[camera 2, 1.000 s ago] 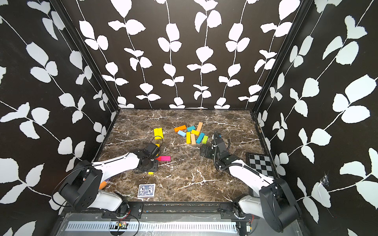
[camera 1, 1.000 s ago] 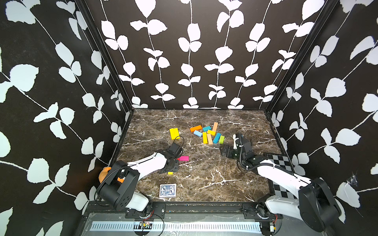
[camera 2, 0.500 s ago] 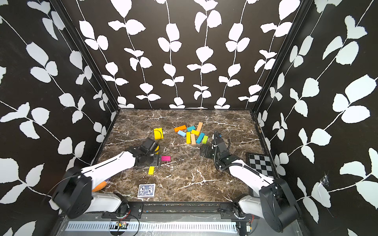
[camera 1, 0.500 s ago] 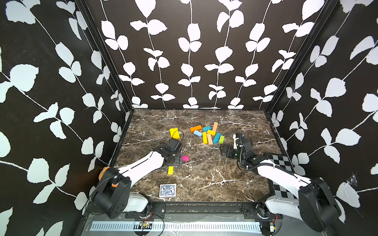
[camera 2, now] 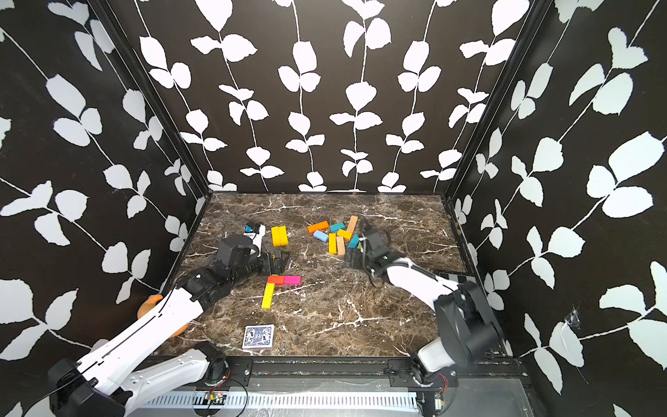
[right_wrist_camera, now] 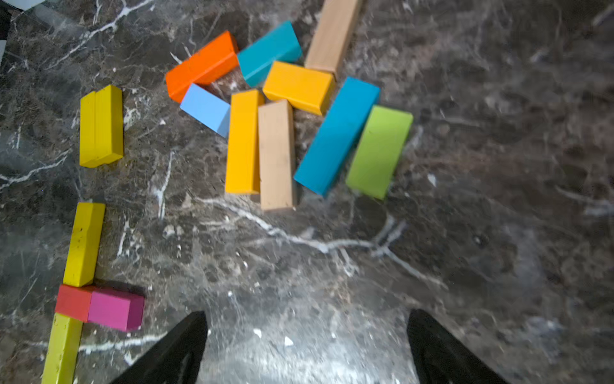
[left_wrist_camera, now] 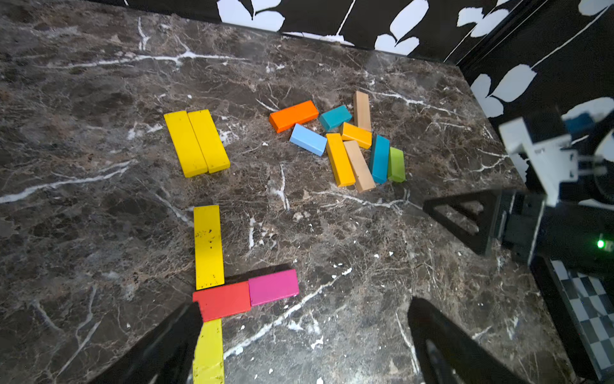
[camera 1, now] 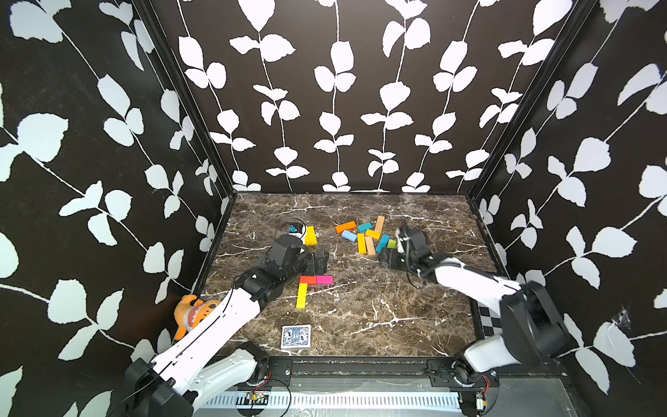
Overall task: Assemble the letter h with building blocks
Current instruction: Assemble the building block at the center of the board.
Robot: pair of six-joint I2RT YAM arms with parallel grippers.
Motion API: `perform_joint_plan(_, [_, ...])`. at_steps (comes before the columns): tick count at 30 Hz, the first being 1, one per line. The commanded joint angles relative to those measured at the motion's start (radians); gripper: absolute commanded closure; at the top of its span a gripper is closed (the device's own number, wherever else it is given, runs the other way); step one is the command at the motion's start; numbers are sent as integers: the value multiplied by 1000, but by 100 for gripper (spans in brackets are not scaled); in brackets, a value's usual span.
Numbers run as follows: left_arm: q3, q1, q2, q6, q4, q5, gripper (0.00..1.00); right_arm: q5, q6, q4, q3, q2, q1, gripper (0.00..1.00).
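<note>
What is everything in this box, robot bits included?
started letter: 4 bars, two yellow, one red, one pink, laid together mid-table
yellow pair: 2, yellow, side by side, far left
loose blocks: 9, two teal, two amber, two tan, one orange, one light blue, one green, far cluster
playing card: 1, blue-patterned, near edge
plush toy: 1, orange, left edge
checkerboard: 1, black and white, right edge
table: 1, brown marble
left gripper: 1, black, open, by the started letter
right gripper: 1, black, open, beside the loose blocks
</note>
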Motion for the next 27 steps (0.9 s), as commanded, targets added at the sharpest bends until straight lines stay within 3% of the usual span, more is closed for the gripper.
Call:
perform_joint_plan(1, [-46,5,-19,11,42,48,1,88,-20,-139,118,102,39,7])
perform_joint_plan(5, [-81,5,-20,8,68,101,1,43,12,-88,200,208,56,14])
perform_joint_plan(15, [-112,7,-21,11,78,130,1,209,-84,-251,492,417,81,42])
perform_joint_plan(27, [-120,8,-35,22,29,117,1,235,-112,-346,608,543,68,47])
